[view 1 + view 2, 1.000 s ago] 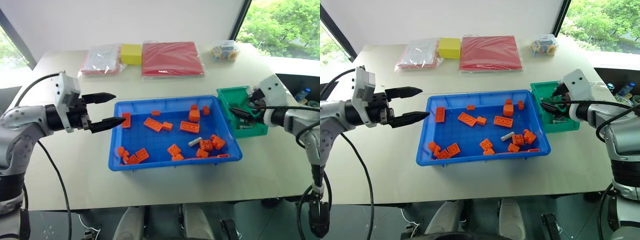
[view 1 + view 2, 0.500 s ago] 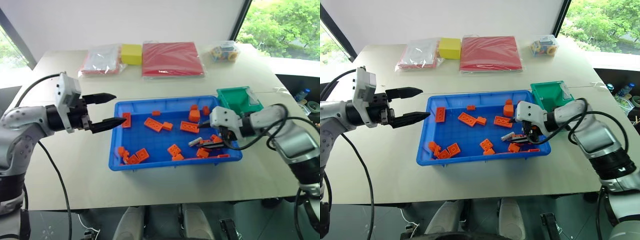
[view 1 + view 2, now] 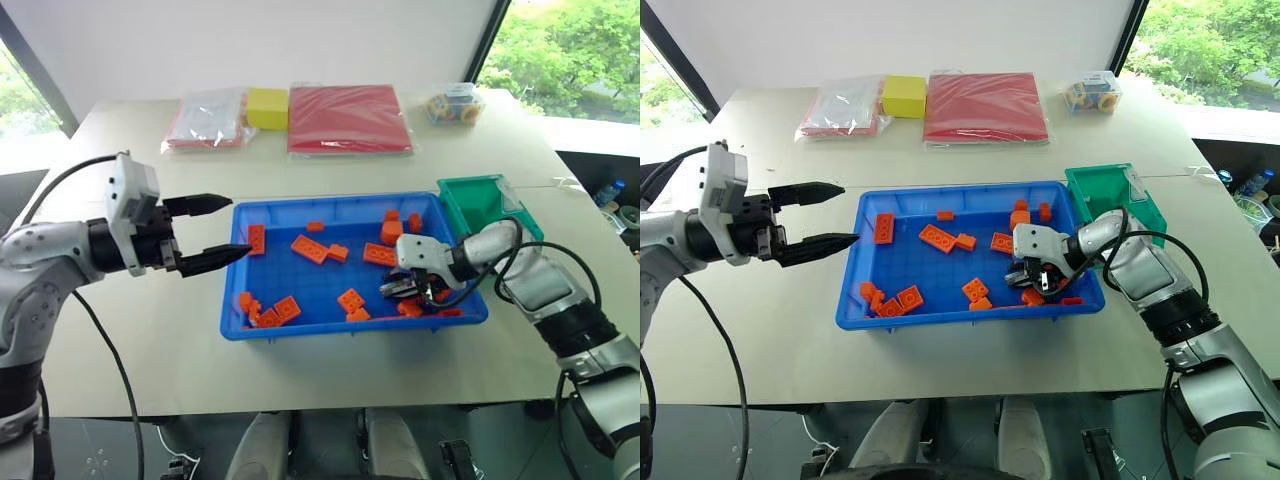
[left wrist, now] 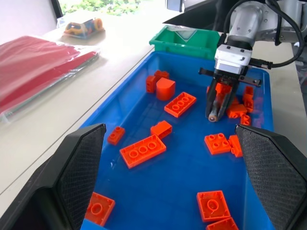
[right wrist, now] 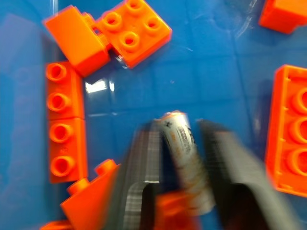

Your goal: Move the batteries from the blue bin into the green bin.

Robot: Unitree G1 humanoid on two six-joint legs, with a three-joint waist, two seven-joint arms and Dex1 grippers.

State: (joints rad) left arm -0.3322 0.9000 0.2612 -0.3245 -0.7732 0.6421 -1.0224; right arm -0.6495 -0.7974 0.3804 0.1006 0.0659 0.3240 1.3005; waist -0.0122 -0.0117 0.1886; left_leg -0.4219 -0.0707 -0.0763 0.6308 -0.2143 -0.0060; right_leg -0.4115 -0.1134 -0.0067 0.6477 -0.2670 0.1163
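Observation:
The blue bin (image 3: 330,203) sits mid-table with several orange bricks (image 3: 308,248) scattered inside. The green bin (image 3: 482,201) touches its far right corner. My right gripper (image 3: 392,290) reaches down into the right part of the blue bin, shut on one silvery battery (image 5: 184,153). From the left wrist view that battery (image 4: 215,106) hangs nearly upright between the black fingers, just over the tray floor among the bricks. My left gripper (image 3: 240,226) hovers open at the blue bin's left rim, holding nothing.
At the back of the table lie a red packet (image 3: 348,118), a yellow block (image 3: 266,106), a clear bag (image 3: 205,118) and a small clear box of toys (image 3: 453,103). Bare tabletop runs along the front and left of the blue bin.
My right gripper swung from the green bin down into the blue bin and closed on a battery. The left arm stayed put.

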